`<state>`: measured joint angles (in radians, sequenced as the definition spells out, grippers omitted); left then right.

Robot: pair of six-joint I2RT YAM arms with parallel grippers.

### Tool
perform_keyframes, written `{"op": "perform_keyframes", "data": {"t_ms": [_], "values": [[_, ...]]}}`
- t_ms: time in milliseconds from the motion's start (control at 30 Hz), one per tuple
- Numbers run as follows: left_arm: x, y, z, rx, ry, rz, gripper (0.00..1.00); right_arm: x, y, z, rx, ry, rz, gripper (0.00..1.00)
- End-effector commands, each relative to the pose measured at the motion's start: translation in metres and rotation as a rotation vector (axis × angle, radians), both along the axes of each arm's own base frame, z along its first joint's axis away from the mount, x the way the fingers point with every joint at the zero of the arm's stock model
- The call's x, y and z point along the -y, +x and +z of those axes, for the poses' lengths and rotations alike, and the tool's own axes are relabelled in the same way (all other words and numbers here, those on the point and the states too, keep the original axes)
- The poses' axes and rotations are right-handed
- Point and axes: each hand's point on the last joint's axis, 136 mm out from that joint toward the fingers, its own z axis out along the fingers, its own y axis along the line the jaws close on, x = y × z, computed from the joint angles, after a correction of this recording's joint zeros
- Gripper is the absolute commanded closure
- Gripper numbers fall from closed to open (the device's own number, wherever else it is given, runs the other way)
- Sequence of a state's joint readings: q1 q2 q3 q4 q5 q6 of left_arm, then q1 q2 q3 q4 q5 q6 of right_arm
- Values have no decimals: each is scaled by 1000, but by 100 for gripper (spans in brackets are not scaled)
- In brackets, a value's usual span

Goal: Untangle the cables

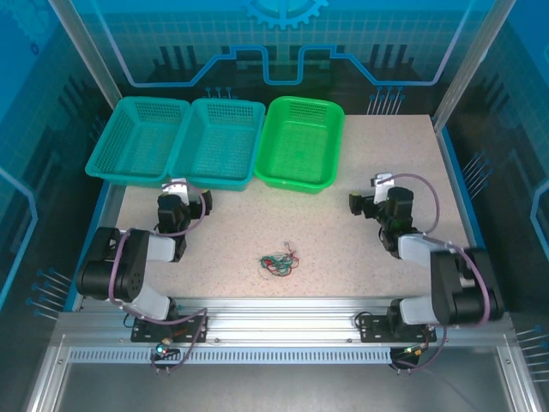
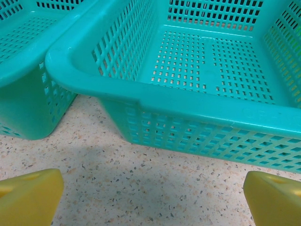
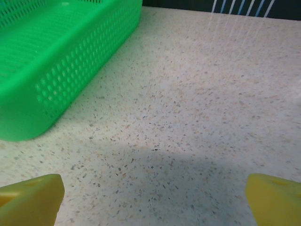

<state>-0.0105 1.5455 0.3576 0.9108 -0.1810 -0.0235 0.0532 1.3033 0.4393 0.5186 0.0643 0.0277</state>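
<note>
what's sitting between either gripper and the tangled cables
Nothing visible. The tangle of thin green, red and whitish cables lies by itself on the speckled tabletop. The left gripper and right gripper are open, but both point away from it.

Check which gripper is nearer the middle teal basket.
Left. The left gripper sits open just in front of the middle teal basket, by its near left corner. The right gripper, also open, is off past the right side of the green basket.
</note>
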Motion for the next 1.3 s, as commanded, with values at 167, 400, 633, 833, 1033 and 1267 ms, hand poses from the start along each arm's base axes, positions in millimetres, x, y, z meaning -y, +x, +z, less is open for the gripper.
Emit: {"op": "perform_keyframes", "data": {"t_ms": [167, 400, 633, 833, 1033, 1267], "values": [[-14, 1, 17, 62, -1, 87, 1, -19, -61, 109, -141, 331, -61, 3], [31, -25, 82, -105, -190, 22, 1, -112, -125, 112, -659, 413, 234, 7], [160, -100, 86, -563, -735, -139, 10, -160, -153, 73, -867, 325, 362, 7], [215, -167, 63, -717, -733, -132, 36, -161, -152, 49, -946, 286, 332, 7], [188, -183, 14, -724, -807, 187, 48, -169, -158, 40, -975, 286, 344, 7], [207, -167, -8, -699, -986, 245, 63, -173, -162, 42, -978, 268, 338, 8]]}}
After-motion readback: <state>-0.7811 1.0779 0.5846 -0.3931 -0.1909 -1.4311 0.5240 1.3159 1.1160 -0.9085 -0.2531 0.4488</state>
